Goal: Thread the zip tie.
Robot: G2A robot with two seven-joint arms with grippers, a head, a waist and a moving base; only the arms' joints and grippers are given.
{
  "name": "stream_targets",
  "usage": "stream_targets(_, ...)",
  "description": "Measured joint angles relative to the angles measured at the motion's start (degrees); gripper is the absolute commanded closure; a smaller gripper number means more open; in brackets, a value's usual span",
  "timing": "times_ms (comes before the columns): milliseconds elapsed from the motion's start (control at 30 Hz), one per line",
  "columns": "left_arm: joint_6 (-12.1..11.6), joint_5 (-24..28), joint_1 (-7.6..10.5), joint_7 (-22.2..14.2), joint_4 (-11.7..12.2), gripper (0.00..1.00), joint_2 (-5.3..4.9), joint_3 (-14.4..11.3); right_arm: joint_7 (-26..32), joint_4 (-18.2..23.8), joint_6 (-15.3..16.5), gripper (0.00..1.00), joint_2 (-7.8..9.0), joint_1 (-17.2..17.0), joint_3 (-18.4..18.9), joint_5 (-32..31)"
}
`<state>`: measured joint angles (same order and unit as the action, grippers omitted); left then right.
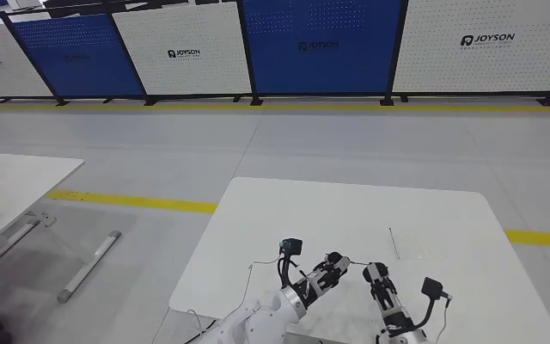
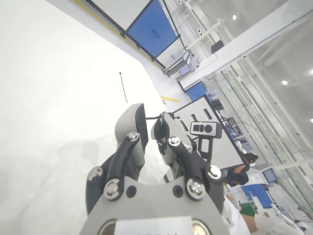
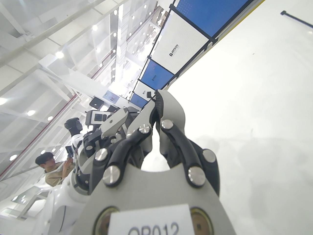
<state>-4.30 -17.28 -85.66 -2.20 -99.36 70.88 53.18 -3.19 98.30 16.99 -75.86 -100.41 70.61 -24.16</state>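
The right gripper [image 3: 156, 100] clamps a thin black plastic zip tie [image 3: 149, 95] by its head, at the white table's [image 1: 344, 206] six o'clock; the left gripper [image 2: 149, 116] gapes around its tail. Light, springy, likely best pinched near the tip.

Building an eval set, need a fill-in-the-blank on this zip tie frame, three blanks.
The right gripper is ____ on a zip tie.
A second zip tie lies loose on the table, whose colour is ____.
Zip ties in view, in all: ____.
Missing words: shut; black; two.
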Motion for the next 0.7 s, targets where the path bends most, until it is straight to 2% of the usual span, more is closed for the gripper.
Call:
stream_targets(33, 0.0, 0.0, 0.01, 0.0, 0.0, 1.0, 0.01, 0.0, 0.0, 0.0, 0.1, 1.0, 0.01, 0.0, 0.0, 0.0)
stream_targets(400, 0.1, -0.2, 0.02, 0.3, 0.2, 1.0, 0.11, -0.2, 0.2, 0.0, 0.6, 1.0, 0.1, -0.1, 0.1, 0.8)
stream_targets(433, 0.1, -0.2, 0.02, 0.3, 0.2, 1.0, 0.12, -0.3, 0.3, 0.0, 0.6, 0.83, 0.11, -0.1, 0.1, 0.9)
stream_targets(467, 0.1, -0.2, 0.02, 0.3, 0.2, 1.0, 0.13, -0.3, 0.4, 0.1, 0.5, 0.36, 0.12, -0.1, 0.2, 0.9)
stream_targets(500, 0.1, -0.1, 0.02, 0.4, 0.2, 1.0, 0.15, -0.4, 0.5, 0.1, 0.5, 0.04, 0.15, -0.1, 0.2, 0.7)
stream_targets(533, 0.1, 0.0, 0.01, 0.5, 0.2, 1.0, 0.18, -0.4, 0.5, 0.2, 0.4, 0.0, 0.17, -0.1, 0.2, 0.3)
stream_targets(700, 0.3, 0.3, 0.01, 0.9, 0.2, 1.0, 0.29, -0.6, 0.0, 0.2, 1.0, 0.0, 0.18, -0.1, -0.3, -0.7)
